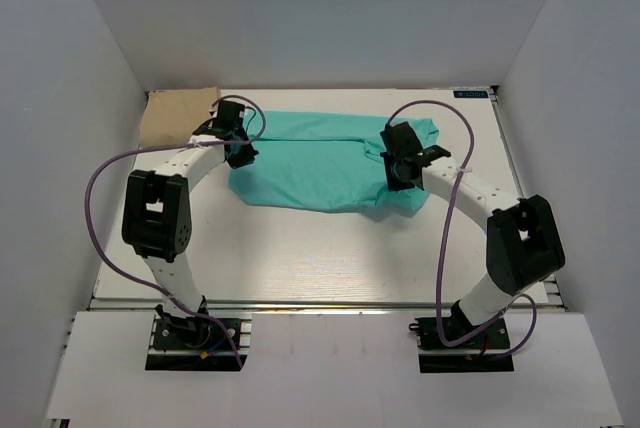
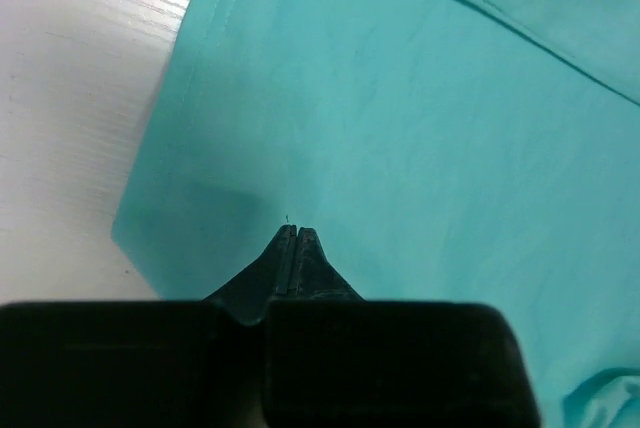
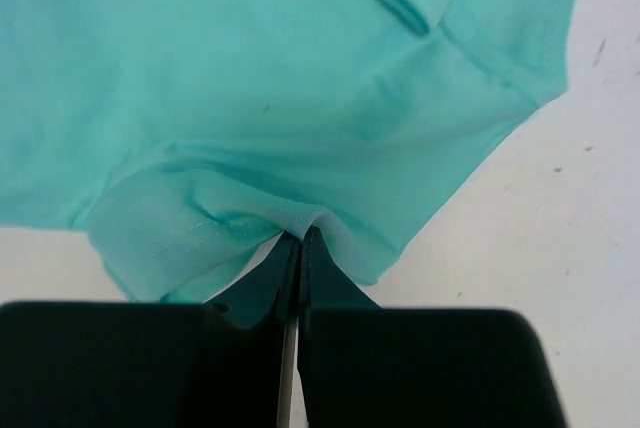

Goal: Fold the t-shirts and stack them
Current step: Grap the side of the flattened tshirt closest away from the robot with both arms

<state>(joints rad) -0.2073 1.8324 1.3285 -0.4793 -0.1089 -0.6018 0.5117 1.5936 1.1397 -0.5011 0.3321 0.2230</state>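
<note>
Right of centre, my right gripper (image 3: 300,238) clamps shut on a bunched edge of the teal t-shirt (image 3: 250,68). My left gripper (image 2: 291,234) hovers closed above the cloth.

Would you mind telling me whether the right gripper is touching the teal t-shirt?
Touching. In the right wrist view, the right gripper pinches a bunched fold of the teal t-shirt between its shut jaws, and the cloth puckers at the tips.
</note>
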